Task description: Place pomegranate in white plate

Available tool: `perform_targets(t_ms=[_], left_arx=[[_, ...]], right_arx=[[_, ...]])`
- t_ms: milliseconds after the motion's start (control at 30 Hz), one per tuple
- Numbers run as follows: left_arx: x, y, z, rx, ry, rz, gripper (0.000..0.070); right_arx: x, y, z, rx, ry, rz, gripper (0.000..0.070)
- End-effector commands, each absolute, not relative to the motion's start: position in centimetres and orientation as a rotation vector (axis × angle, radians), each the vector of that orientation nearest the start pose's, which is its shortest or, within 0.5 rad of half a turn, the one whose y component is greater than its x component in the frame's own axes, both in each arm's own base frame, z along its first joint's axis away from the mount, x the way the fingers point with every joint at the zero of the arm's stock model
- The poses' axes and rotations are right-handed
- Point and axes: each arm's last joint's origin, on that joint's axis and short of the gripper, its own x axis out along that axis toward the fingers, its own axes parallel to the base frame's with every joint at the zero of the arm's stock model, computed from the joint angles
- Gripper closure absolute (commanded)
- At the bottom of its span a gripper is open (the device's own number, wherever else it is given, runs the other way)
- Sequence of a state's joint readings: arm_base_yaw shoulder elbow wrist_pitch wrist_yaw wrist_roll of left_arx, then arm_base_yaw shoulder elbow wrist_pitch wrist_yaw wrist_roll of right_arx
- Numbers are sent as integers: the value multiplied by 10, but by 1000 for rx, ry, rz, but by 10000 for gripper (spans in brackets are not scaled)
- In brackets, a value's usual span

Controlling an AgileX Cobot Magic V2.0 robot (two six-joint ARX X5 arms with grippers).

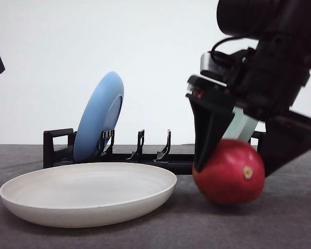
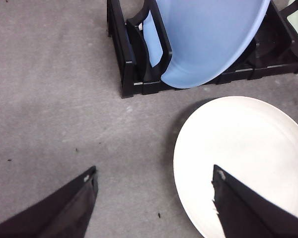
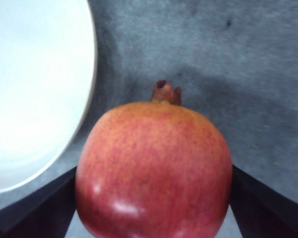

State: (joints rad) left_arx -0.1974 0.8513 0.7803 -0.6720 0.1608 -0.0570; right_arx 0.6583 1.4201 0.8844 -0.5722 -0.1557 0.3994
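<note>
pomegranate (image 1: 229,172) rests on grey table (image 1: 280,223), white wall (image 1: 145,52) behind.

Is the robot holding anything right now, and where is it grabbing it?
The right gripper has its fingers around the pomegranate, one on each side. The pomegranate sits on the table. The left gripper is open, holding nothing.

right arm (image 1: 269,57): black housing, looped black cable, silver-grey block
right gripper (image 1: 230,155): black wedge-shaped fingers
left gripper (image 2: 154,198): black tapered fingers, scuffed tips
</note>
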Motion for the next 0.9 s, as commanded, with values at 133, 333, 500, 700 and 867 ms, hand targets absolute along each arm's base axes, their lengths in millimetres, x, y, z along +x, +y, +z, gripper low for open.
perform_targets(t_ms=[133,333,500,700,867], left_arx=[[163,-38,283,-49,742,-324,266],[163,-38,283,-49,745,-324,266],[163,-38,283,-49,745,-324,266],[163,-38,283,-49,745,-324,266],[163,-38,283,-49,740,-324,266]], right_arx=[[221,193,237,-9,1139,664,208],[232,234,246,-79,1099,766,208],[234,270,241,-127,1078,839,208],[233,297,221,-158,1086,881,208],[232,305,205,-183,1116,871,208]])
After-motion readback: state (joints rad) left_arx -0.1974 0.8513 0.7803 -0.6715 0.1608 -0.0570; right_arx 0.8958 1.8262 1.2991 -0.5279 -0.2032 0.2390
